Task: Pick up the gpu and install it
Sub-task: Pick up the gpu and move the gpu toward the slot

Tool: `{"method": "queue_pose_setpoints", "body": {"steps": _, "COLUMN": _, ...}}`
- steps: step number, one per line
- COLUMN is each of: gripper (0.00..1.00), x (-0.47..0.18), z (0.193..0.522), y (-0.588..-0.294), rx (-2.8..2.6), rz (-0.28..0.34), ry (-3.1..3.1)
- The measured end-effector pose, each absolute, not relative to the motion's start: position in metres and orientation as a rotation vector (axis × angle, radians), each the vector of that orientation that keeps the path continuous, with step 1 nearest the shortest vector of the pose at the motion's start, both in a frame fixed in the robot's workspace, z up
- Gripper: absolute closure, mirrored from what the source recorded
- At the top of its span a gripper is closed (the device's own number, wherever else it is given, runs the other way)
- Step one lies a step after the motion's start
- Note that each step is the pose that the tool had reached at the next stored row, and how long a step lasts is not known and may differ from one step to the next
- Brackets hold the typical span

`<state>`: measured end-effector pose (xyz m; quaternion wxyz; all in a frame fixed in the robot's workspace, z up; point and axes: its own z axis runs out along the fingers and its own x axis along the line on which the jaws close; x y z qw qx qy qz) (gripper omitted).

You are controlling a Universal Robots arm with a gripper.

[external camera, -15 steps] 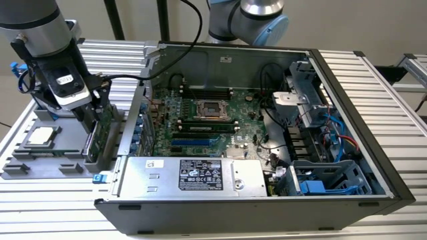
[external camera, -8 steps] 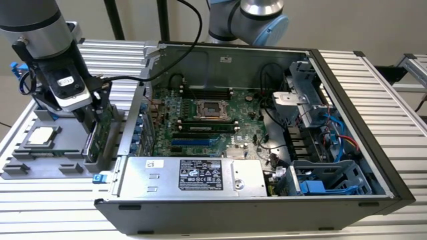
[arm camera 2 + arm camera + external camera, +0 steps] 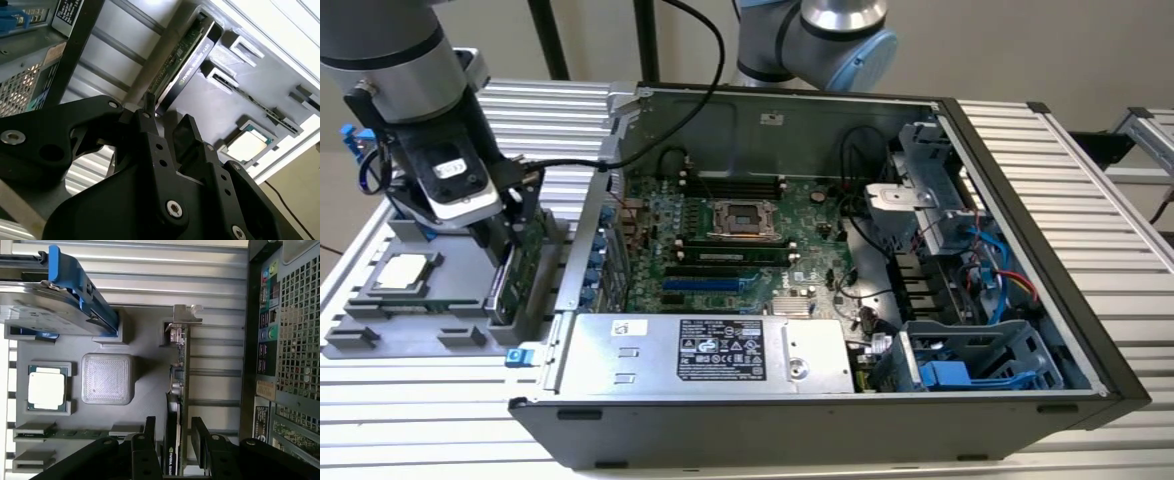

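Gripper: gripper (image 3: 174, 422) is low over the grey holder (image 3: 142, 347), jaws spread, one finger on each side of the card. In the first wrist view a thin gap shows on both sides, so nothing is clamped.
Gpu location: gpu (image 3: 179, 380) stands on its long edge in a holder slot, just outside the side wall of the open computer case (image 3: 720, 420), on the exterior view's left.
Neighbours: CPU chip (image 3: 46, 389) and hard drive (image 3: 50, 310) sit in other holder pockets, well apart from the card.
Long axis: runs along the holder slot, roughly parallel to the case wall.
Facing: silver bracket at the back end in the exterior view; black cooler face towards the CPU chip, green board towards the case.
Risk, grip point: the non-bracket end reaches well past the fingers, so I judge the card may pivot or sag once lifted.
Risk, closing: uneven closing could press the card sideways against the slot and bind it.
Risk, clearance: the case wall is near and could be clipped.
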<state>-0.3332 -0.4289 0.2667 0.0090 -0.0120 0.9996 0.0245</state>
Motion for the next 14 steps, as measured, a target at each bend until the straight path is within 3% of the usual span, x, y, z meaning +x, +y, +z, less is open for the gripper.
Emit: {"method": "queue_pose_setpoints", "body": {"steps": 14, "gripper": 0.0, "x": -0.3329, "z": 0.2591, "y": -0.4288, "rx": 0.031, "rz": 0.076, "ry": 3.122}}
